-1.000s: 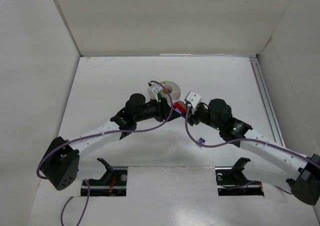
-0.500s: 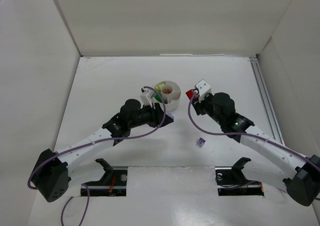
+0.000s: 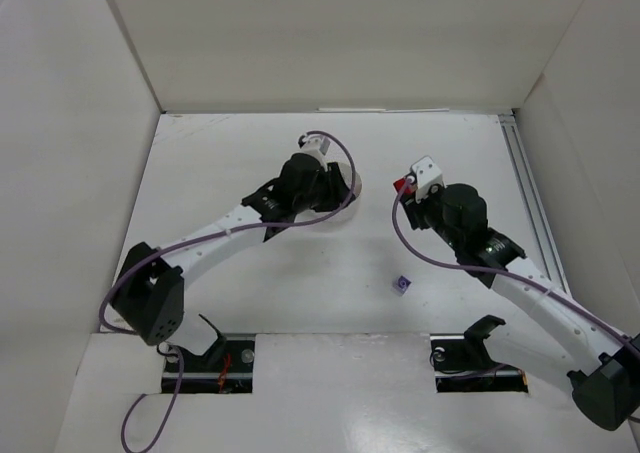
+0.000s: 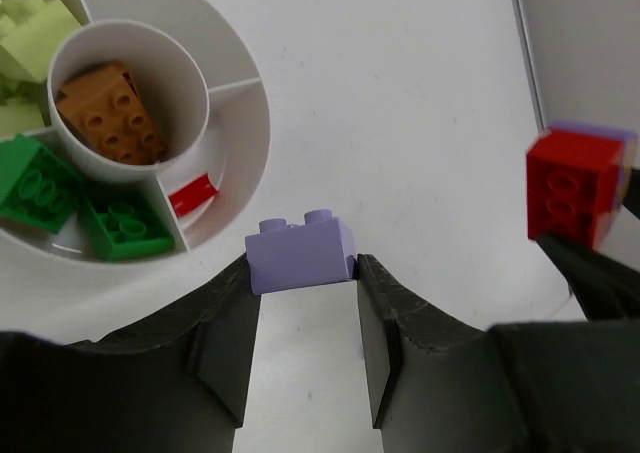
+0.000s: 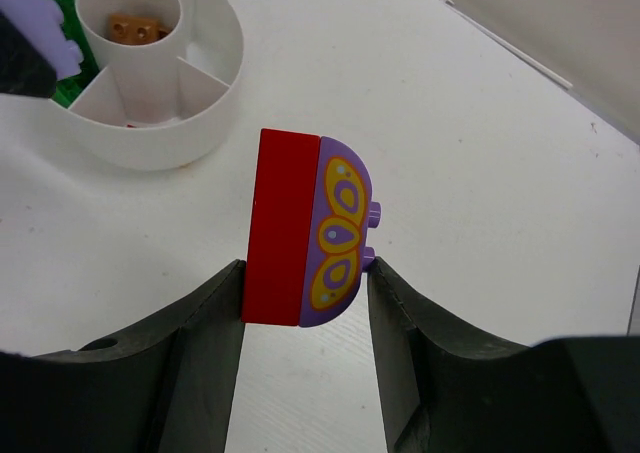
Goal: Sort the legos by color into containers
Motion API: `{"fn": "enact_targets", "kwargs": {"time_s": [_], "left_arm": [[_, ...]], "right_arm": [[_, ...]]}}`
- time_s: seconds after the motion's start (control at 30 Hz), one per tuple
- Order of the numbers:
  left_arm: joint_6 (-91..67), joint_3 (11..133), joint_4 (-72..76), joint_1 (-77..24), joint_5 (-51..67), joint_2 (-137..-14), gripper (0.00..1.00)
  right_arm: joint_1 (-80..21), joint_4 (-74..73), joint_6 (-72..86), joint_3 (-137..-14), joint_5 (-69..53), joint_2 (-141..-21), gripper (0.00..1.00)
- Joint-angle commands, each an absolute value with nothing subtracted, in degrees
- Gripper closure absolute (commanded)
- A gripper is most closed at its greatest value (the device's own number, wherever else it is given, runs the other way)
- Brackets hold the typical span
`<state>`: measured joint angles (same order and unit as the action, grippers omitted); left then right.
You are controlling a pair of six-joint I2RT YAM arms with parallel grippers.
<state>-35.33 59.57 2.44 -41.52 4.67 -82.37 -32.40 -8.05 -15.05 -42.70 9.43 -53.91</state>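
Note:
My left gripper is shut on a light purple lego, hanging just off the rim of the round white dish. In the top view the left wrist covers most of the dish. The centre well holds an orange-brown lego. Wedges around it hold lime green legos, dark green legos and a red lego. Right of the dish, my right gripper is shut on a red lego joined to a purple half-round piece. Another small purple lego lies on the table.
White walls close in the table at the left, back and right. A metal rail runs along the right side. The held red lego hangs to the right of my left gripper, at about the same height.
The left arm has swung up and back over the dish, carrying the purple lego. The right gripper has drawn away to the right with the red and purple piece.

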Motion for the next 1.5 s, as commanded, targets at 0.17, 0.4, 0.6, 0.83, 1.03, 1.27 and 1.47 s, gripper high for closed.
{"fn": "enact_targets", "kwargs": {"time_s": [0.17, 0.4, 0.6, 0.83, 1.03, 1.27, 1.47], "left_arm": [[-40.76, 72.15, -8.69, -42.71, -7.98, -89.74, 0.69], [-45.79, 77.26, -13.79, -45.17, -14.94, -93.95, 0.68], [-49.74, 84.02, -20.38, -46.41, -21.0, -98.78, 0.68], [-53.43, 86.4, -23.03, -47.46, -25.04, -100.89, 0.67], [-54.58, 88.93, -24.16, -49.21, -27.51, -103.0, 0.64], [-56.16, 90.61, -25.31, -49.22, -29.18, -105.64, 0.64], [-57.66, 90.62, -25.93, -49.75, -31.11, -106.17, 0.63]], "right_arm": [[-29.01, -10.99, -14.85, -43.25, 10.99, -50.98, 0.73], [-27.86, -11.51, -15.38, -42.71, 10.99, -50.45, 0.73], [-26.64, -12.04, -15.38, -42.19, 10.99, -49.92, 0.73], [-26.1, -12.57, -15.91, -42.19, 10.46, -49.92, 0.73], [-25.05, -13.18, -16.96, -42.19, 9.93, -49.92, 0.73], [-24.52, -13.71, -17.49, -42.19, 9.4, -49.4, 0.72], [-24.52, -13.71, -17.49, -42.19, 9.4, -49.39, 0.72]]}}
